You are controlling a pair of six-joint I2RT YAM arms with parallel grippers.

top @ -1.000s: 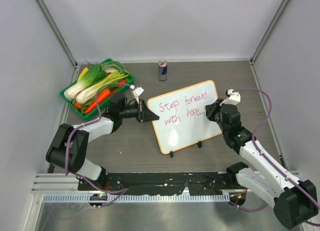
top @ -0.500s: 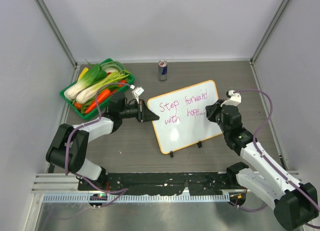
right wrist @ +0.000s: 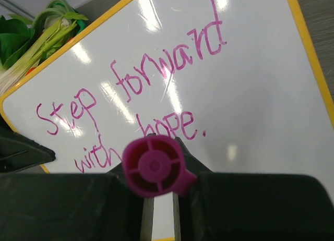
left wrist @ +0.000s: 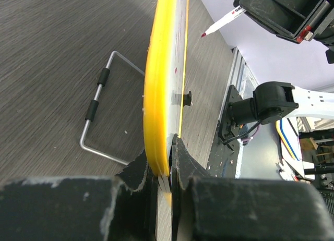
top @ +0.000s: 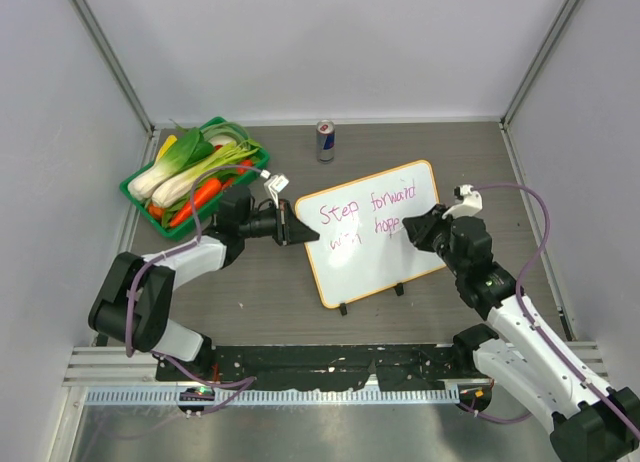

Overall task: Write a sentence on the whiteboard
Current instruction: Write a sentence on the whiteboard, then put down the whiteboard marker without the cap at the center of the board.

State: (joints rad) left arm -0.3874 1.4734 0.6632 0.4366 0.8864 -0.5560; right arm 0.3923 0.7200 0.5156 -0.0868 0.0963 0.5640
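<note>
Pink marker clamped in right tool; left tool clamps the whiteboard edge.

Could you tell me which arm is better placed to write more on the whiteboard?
Right: the right gripper holds the pink marker over the whiteboard; the left gripper clamps its edge.

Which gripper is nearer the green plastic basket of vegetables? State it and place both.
Left. The left gripper, clamped on the left edge of the white rectangular whiteboard, sits close beside the green basket. The right gripper, holding a pink-capped marker, is across the board, farther away.
</note>
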